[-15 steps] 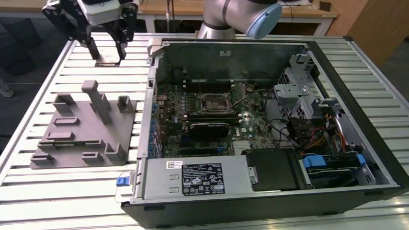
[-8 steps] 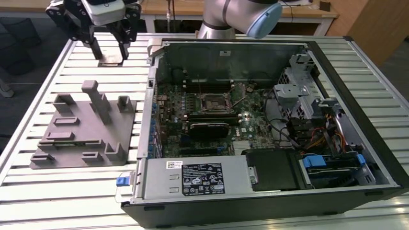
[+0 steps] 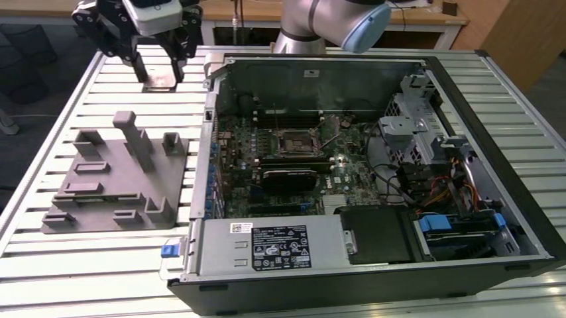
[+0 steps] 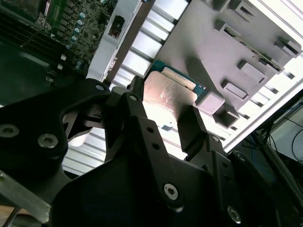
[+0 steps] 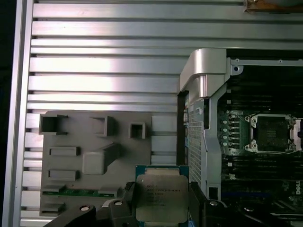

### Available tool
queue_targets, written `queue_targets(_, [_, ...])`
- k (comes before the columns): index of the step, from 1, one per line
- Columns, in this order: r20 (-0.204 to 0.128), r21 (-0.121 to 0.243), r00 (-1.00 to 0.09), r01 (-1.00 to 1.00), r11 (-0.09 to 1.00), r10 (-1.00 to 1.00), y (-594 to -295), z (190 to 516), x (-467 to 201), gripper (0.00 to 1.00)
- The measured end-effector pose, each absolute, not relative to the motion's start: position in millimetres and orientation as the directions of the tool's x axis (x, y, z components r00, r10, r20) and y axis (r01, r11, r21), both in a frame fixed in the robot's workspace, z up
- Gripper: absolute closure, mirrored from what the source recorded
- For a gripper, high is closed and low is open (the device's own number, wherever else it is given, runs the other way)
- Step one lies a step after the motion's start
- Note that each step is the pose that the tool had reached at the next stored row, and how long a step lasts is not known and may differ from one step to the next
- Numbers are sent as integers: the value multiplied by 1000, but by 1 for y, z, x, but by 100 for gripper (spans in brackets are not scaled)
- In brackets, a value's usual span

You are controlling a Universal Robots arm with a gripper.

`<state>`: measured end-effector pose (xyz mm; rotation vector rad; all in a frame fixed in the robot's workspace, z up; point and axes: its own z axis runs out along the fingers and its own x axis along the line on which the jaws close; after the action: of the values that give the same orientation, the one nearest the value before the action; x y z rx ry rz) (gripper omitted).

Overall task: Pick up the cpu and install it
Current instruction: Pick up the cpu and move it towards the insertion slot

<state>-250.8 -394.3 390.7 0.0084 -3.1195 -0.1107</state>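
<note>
Black fingers (image 4: 190,130) of our gripper (image 5: 162,201) clamp the cpu (image 5: 161,189) by its edges. We hold it above the slatted table (image 5: 104,71), near the computer case (image 3: 372,288).

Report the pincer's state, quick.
Pincer: shut on the cpu, which sits between its two fingers.

Table (image 3: 97,265): pale slatted metal.
Holder block (image 3: 111,182): grey moulded plastic, flat on table, just beside case on exterior view's left.
Computer case (image 3: 354,291): black, open side up.
Socket (image 3: 297,139): square, metal-rimmed, mid-motherboard.
</note>
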Motion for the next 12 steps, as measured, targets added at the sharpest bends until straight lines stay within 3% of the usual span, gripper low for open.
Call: queue_targets(12, [20,71,-1000,-5,997,-6,-394,390,-239,47])
